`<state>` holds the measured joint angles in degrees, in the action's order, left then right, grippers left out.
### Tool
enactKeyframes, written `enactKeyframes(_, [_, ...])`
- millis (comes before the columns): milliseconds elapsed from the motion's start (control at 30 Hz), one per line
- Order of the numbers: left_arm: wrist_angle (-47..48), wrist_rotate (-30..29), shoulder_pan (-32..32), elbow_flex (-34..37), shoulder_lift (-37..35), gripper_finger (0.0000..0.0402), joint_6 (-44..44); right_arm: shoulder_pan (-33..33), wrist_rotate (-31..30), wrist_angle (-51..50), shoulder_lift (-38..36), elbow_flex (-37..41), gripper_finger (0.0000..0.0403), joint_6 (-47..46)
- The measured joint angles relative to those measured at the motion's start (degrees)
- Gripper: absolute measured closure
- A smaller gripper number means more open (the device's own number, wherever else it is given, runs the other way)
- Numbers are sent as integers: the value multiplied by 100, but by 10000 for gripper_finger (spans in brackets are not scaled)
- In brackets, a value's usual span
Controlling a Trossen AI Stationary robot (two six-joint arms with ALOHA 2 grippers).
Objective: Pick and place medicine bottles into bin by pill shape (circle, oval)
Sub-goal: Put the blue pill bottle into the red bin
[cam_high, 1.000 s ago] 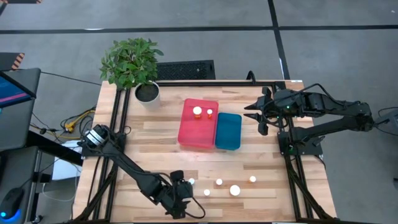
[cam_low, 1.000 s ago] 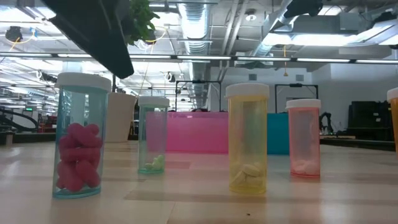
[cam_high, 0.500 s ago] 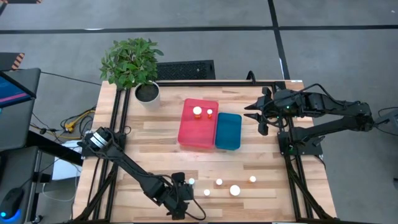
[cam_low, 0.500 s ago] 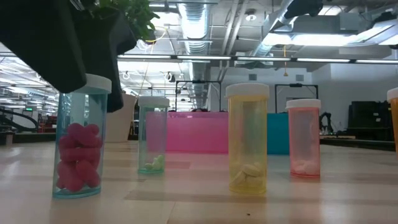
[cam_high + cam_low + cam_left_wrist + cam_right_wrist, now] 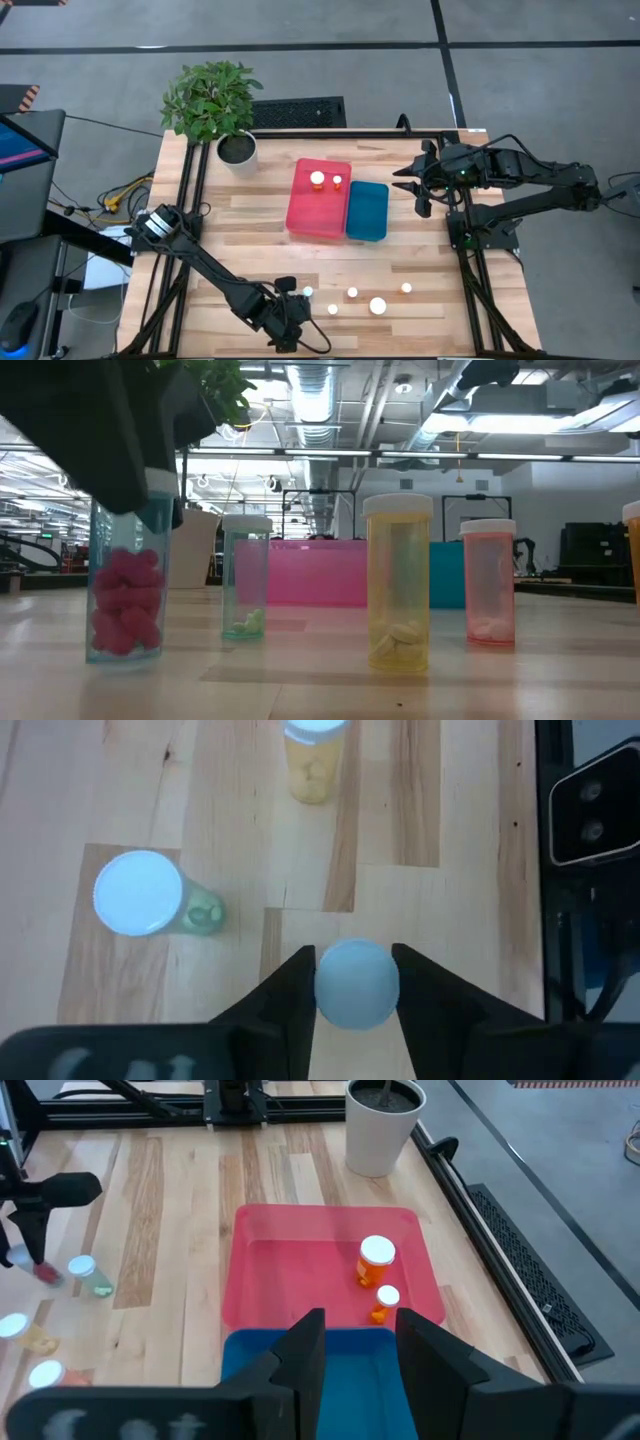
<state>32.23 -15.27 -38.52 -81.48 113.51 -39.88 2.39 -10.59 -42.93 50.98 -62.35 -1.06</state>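
Note:
My left gripper [image 5: 290, 303] stands at the table's near left, shut on a clear blue medicine bottle [image 5: 125, 600] filled with pink pills. Several more white-capped bottles stand along the near edge: a teal one [image 5: 246, 580], a yellow one [image 5: 398, 585] and a pink one [image 5: 489, 582]. Two orange bottles [image 5: 317, 179] stand in the red bin [image 5: 318, 215], and the blue bin [image 5: 367, 212] sits beside it on the right. My right gripper [image 5: 360, 1340] hovers open at the far right, to the right of the blue bin, with nothing between its fingers. My left gripper pinches the bottle's round white cap [image 5: 357, 990] between its two fingers, one on either side. The fingers come from above, pointing down. The bottle hangs upright below them, its base [image 5: 125, 657] at or just above the tabletop.
A potted plant [image 5: 237, 148] stands at the far left corner. Black frame rails run along the table's left and right sides. Bare wood lies between the bins and the row of bottles near the front edge.
My left gripper has come down over the pink-pill bottle's cap and shut on it. The bottle, which stood free on the table, now shows slightly higher in the low view and stays upright.

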Motion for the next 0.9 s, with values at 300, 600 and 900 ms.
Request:
enactKeyframes(300, [1035, 201, 0, -582, -72, 287, -649, 0, 2, 0, 1, 0, 267, 3])
enactKeyframes(600, [2311, -234, 256, -991, -1211, 284, -1015, 0, 5, 0, 2, 0, 267, 20])
enactKeyframes(900, [2472, -871, 2033, -998, -1845, 282, 515, 1, 15, 1, 2, 0, 267, 18])
